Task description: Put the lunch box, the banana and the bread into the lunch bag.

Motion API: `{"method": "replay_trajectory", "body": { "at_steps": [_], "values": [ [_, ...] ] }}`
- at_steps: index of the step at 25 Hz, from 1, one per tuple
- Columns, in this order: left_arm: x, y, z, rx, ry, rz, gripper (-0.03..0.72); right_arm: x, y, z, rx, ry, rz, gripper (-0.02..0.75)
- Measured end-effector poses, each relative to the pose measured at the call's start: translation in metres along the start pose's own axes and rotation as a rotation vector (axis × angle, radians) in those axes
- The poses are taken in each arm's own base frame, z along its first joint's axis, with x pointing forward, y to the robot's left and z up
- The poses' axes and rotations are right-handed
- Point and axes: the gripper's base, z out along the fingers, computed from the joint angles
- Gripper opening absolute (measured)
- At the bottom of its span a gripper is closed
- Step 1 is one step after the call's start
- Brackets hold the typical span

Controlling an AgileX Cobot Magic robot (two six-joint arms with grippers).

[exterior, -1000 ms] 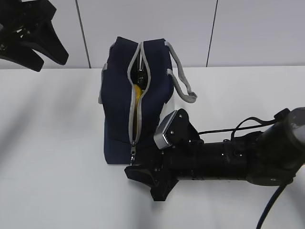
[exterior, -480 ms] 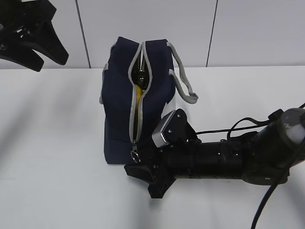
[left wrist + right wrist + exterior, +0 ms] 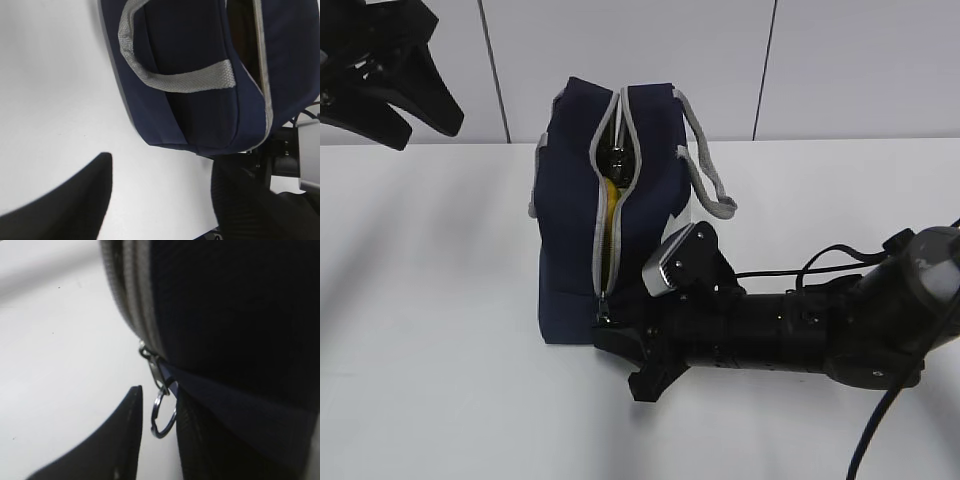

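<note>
The navy lunch bag [image 3: 565,230] lies on the white table with its grey zipper [image 3: 598,250] partly open. Yellow banana [image 3: 607,203] shows through the gap. The lunch box and the bread are hidden from every view. My right gripper [image 3: 616,350] is at the bag's near end. In the right wrist view its jaws [image 3: 159,392] stand narrowly apart around the zipper's ring pull [image 3: 164,416], with a thin gap on the left side. My left gripper [image 3: 425,128] hangs open and empty at the upper left, well away from the bag [image 3: 200,100].
A grey strap handle [image 3: 705,175] droops off the bag's right side, above my right arm [image 3: 800,335]. Another handle [image 3: 175,82] lies across the bag's side. White wall panels stand behind the table [image 3: 430,300].
My right gripper has moved up to the bag's end and narrowed its jaws around the ring pull. The left arm has not moved.
</note>
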Motion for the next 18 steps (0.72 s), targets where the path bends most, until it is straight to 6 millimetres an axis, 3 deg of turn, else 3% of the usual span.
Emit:
{"method": "replay_trajectory", "body": {
  "at_steps": [3, 10, 18],
  "values": [
    [0.0000, 0.0000, 0.0000, 0.000, 0.000, 0.000, 0.434, 0.0012, -0.0013, 0.0000, 0.014, 0.013, 0.007, 0.152],
    [0.0000, 0.0000, 0.0000, 0.000, 0.000, 0.000, 0.434, 0.0031, -0.0010, -0.0001, 0.011, 0.034, -0.002, 0.016],
    [0.0000, 0.0001, 0.0000, -0.001, 0.000, 0.000, 0.434, 0.0026, 0.0019, -0.0008, -0.021, 0.044, -0.037, -0.003]
  ]
}}
